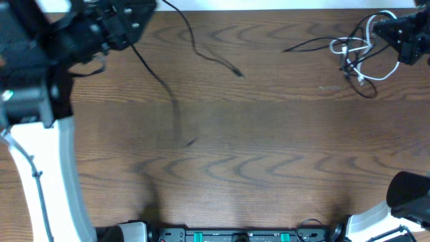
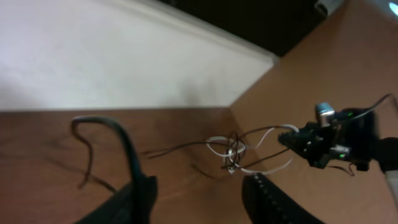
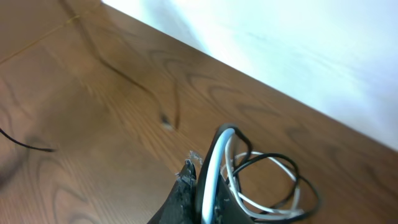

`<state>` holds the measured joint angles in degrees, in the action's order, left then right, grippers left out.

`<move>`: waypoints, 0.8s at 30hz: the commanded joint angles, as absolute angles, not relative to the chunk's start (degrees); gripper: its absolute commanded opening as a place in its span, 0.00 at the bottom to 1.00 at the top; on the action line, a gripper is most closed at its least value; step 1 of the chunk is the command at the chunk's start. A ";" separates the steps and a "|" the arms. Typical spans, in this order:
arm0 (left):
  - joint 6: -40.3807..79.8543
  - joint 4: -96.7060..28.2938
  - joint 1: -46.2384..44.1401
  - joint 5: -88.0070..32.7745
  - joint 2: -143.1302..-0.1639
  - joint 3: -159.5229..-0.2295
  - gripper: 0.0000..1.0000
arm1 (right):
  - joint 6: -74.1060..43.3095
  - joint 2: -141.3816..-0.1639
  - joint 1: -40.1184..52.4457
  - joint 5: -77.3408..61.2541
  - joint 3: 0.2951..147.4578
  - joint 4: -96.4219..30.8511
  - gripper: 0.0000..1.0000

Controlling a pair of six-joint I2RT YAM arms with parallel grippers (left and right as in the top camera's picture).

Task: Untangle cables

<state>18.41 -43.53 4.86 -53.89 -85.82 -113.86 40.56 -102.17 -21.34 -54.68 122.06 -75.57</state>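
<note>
A tangle of white and black cables (image 1: 356,57) hangs above the table's far right. My right gripper (image 1: 376,30) is shut on it. In the right wrist view a white strand and a black strand are pinched between the jaws of that gripper (image 3: 208,174), and the loops (image 3: 267,186) hang beside them. My left gripper (image 1: 131,33) is at the far left, open. One black cable (image 2: 124,140) rests along its left finger (image 2: 144,190) without being pinched. From there it hangs down toward the table (image 1: 158,77). Another black cable (image 1: 201,54) ends in a plug (image 1: 238,72).
The left wrist view looks across the table to the tangle (image 2: 233,152) and the right gripper (image 2: 323,144). The table's back edge meets a white wall (image 3: 298,43). The arm bases (image 1: 40,168) stand at the near corners.
</note>
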 commanded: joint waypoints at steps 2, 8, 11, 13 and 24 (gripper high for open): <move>17.41 -43.35 -2.28 -54.30 -90.35 -115.04 0.53 | 39.22 -95.66 -16.14 -57.01 122.48 -75.37 0.01; 15.57 -43.70 -6.96 -50.09 -91.11 -115.04 0.64 | 34.92 -90.98 -7.11 -56.93 122.48 -68.97 0.01; 5.32 -47.92 -7.49 -47.13 -91.11 -115.04 0.96 | 30.57 -89.56 -5.63 -56.93 122.48 -64.55 0.01; 4.93 -52.60 -7.49 -41.76 -91.11 -115.04 0.96 | 28.40 -89.10 -5.52 -56.95 122.50 -63.20 0.01; -13.02 -70.08 -9.34 -31.05 -91.61 -114.98 0.91 | 25.91 -88.86 -1.65 -58.24 122.50 -61.84 0.01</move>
